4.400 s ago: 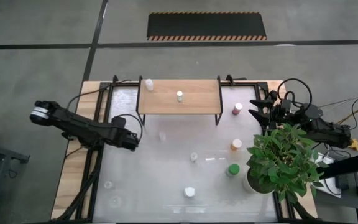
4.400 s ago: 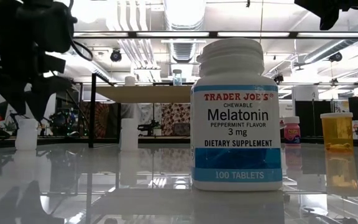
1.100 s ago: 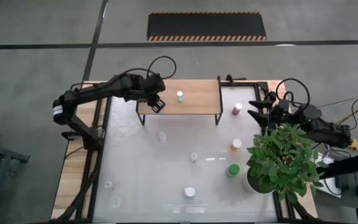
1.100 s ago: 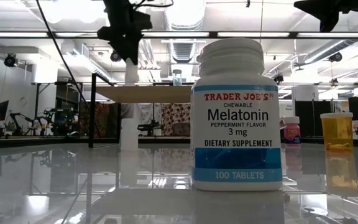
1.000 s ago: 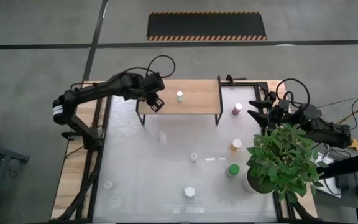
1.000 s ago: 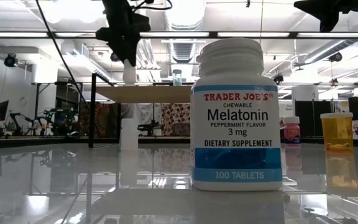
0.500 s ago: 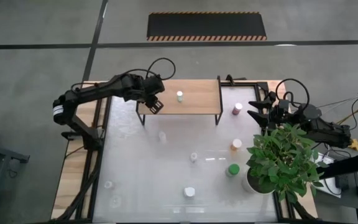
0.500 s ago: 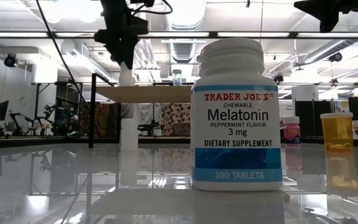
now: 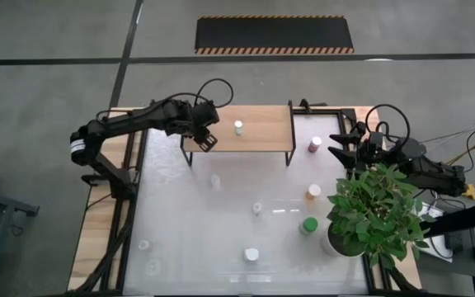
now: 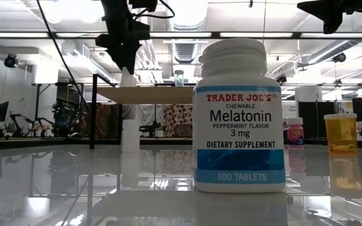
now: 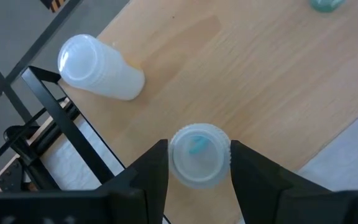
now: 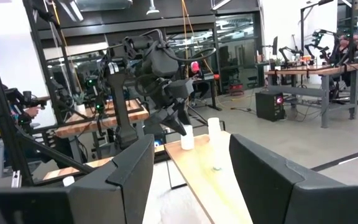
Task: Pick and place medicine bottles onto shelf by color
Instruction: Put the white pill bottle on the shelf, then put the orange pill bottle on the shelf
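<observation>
- Your left gripper (image 11: 199, 163) had its jaws closed on a white bottle (image 11: 199, 155) with a pale ribbed cap, one finger on each side of it, gripped from above.
- In the high view that gripper (image 9: 205, 139) hung over the shelf (image 9: 262, 132) at its 9 o'clock end, near the front edge.
- In the low view the held bottle (image 10: 128, 78) sat at about the level of the shelf's top; you could not tell from the pictures whether its base touched the wood.
- A second white bottle (image 11: 98, 67) stood on the shelf near the held one, toward the back corner at about 10 o'clock, apart from it.
- A third bottle (image 9: 238, 127) with a white cap stood near the middle of the shelf.
- Your right gripper (image 9: 337, 145) waited at the desk's 3 o'clock side with its jaws apart and nothing between them.
- Near it, on the desk (image 9: 188, 239), stood a maroon bottle (image 9: 314, 145), an orange bottle (image 9: 313, 191) and a green bottle (image 9: 308, 224), beside a potted plant (image 9: 375, 213).
- A blue-labelled white bottle (image 10: 240, 116) stood at the desk's 6 o'clock edge.
</observation>
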Available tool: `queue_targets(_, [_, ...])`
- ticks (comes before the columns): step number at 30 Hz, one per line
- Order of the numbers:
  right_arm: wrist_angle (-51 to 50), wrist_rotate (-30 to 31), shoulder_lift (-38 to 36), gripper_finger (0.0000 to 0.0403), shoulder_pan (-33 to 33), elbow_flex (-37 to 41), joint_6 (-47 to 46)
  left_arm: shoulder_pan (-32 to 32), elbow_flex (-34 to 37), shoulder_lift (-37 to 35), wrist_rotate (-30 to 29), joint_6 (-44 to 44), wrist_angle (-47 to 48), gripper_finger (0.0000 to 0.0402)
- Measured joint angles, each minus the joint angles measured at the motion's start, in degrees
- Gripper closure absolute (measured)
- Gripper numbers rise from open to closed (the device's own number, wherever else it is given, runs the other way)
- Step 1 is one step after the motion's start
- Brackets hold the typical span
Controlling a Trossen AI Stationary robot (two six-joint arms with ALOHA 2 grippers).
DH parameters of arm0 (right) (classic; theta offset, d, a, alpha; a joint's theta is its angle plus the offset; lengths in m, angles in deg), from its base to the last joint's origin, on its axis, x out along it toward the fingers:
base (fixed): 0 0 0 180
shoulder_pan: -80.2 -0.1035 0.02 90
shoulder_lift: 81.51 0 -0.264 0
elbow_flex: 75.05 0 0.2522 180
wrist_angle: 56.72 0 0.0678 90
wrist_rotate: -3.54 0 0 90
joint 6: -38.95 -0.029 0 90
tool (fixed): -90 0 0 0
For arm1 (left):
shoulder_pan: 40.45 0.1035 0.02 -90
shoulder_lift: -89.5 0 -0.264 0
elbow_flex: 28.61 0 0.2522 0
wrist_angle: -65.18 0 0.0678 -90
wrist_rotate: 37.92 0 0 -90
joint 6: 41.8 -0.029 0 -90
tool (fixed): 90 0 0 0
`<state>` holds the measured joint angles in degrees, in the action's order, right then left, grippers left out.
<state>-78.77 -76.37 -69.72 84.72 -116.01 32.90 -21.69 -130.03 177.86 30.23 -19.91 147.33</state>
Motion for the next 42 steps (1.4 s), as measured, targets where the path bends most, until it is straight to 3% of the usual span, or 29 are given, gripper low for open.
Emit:
queue_targets(24, [-0.5, 0.0, 0.0, 0.0202, 0.0, 0.0, 0.0, 0.0, -0.1, -0.2, 0.4, 0.0, 2.1, 0.0247])
queue_targets(34, [-0.5, 0.0, 0.0, 0.0202, 0.0, 0.0, -0.1, 0.0, -0.1, -0.3, 0.6, -0.3, 2.2, 0.0176])
queue_targets(42, [-0.5, -0.7, 0.0, 0.0202, 0.0, 0.0, -1.5, -0.1, -2.8, -2.0, 0.6, -1.4, 4.7, 0.0166])
